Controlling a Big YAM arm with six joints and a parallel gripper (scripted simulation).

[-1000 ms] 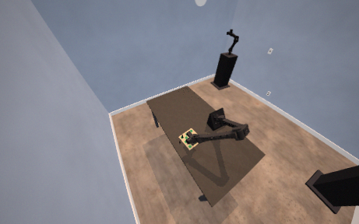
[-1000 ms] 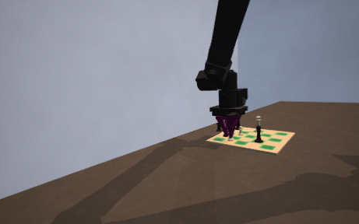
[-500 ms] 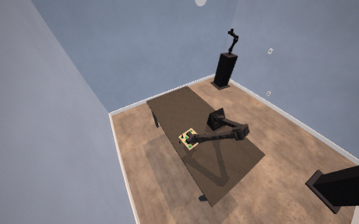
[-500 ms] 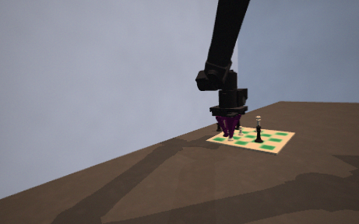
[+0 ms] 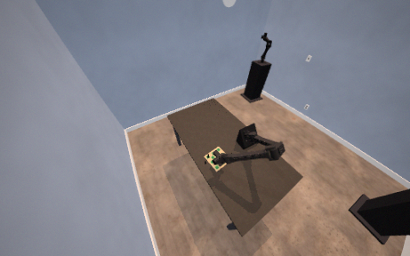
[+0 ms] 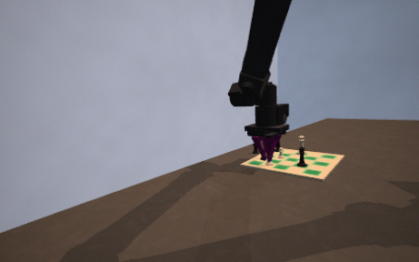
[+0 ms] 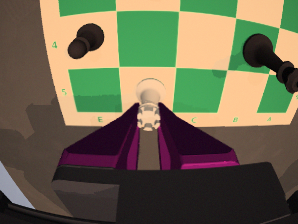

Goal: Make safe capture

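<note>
The gripper (image 5: pixel 217 161) (image 6: pixel 265 157) (image 7: pixel 148 110) has its fingertips clamped on the crenellated head of the white rook (image 6: pixel 269 163) (image 7: pixel 150 90), which appears upright over D5 on the chessboard (image 6: pixel 329 172) (image 7: pixel 57 104). Gripping high probably keeps the fingers clear of the black pawn (image 7: pixel 88 40) on E4, and centring the base suits a careful set-down – or a lift, if this is the start of the move. A dark piece (image 5: pixel 205 163) (image 6: pixel 254 149) beyond the board's edge may be the captured one, though its type is hard to make out. Whether the rook's base touches the board cannot be told; the D label is hidden, and the tall black piece (image 6: pixel 302 157) (image 7: pixel 258 50) on B4 is cut off in the wrist view
</note>
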